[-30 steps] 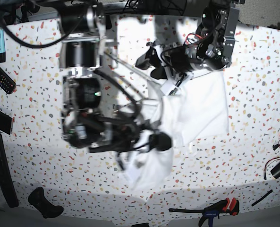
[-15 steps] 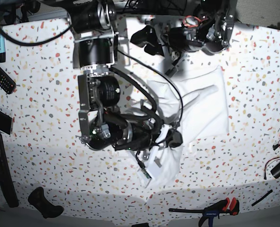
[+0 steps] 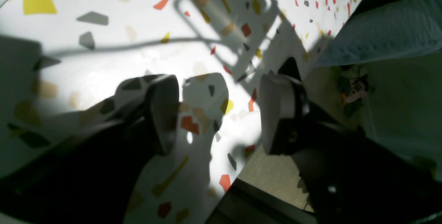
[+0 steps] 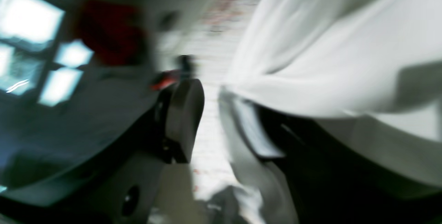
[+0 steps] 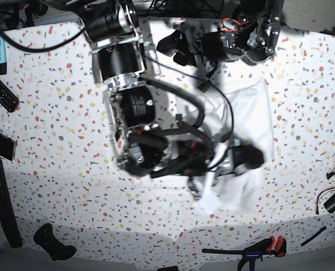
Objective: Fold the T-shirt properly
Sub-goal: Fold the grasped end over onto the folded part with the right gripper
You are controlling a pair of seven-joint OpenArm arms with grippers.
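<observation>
A: Base view first. Where does the shirt [image 5: 243, 127] lie relative to each arm?

B: It lies on the table [image 5: 48, 141], right of centre, long axis running from the far edge toward the near edge. The right gripper [image 5: 243, 158] is over its near end, well above the cloth. The left gripper [image 5: 181, 48] hangs at the far edge, beside the shirt's far corner.

A: Gripper states?

B: Left gripper [image 3: 217, 113]: jaws part open, only bare table between them, nothing held. Right gripper [image 4: 214, 113]: jaws stand apart; shirt [image 4: 338, 51] drapes over the outer side of one finger [image 4: 248, 127], some visible in the gap. The frame is blurred, so residual contact cannot be ruled out.

A: Which arm is nearer for the next fold?

B: Judgement: the right arm. It is directly above the cloth's near end; the left sits off the far corner.
</observation>
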